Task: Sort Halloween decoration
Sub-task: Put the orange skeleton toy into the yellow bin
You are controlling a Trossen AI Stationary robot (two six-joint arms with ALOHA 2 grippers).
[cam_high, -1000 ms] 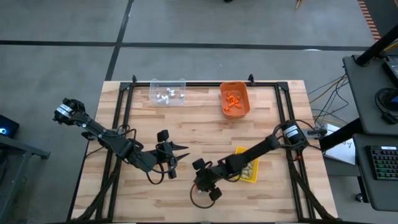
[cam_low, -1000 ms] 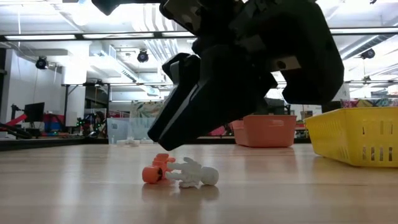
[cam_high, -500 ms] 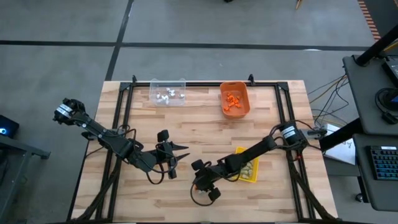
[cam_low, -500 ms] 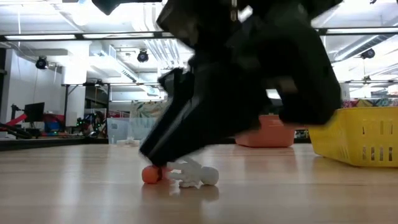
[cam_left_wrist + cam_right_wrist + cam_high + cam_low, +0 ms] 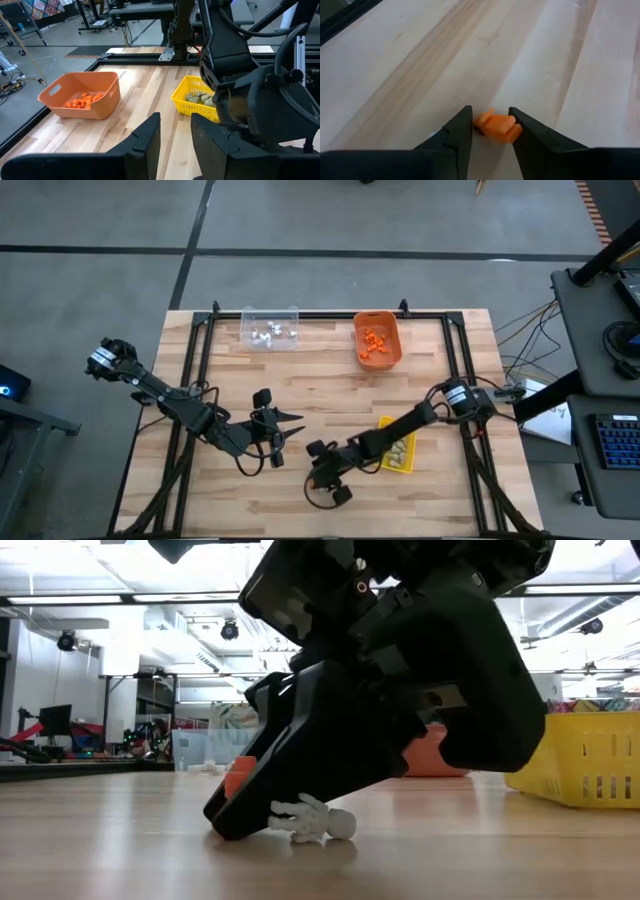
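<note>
Wooden bench (image 5: 330, 395): right gripper (image 5: 490, 126), fingers clamped on orange trinket (image 5: 495, 126), white trinket (image 5: 315, 821) beside; left gripper (image 5: 174, 131), 9 o'clock, fingers parted, empty.

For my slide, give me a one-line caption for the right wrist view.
Right gripper closing its fingers around an orange trinket just above the wooden table.
</note>
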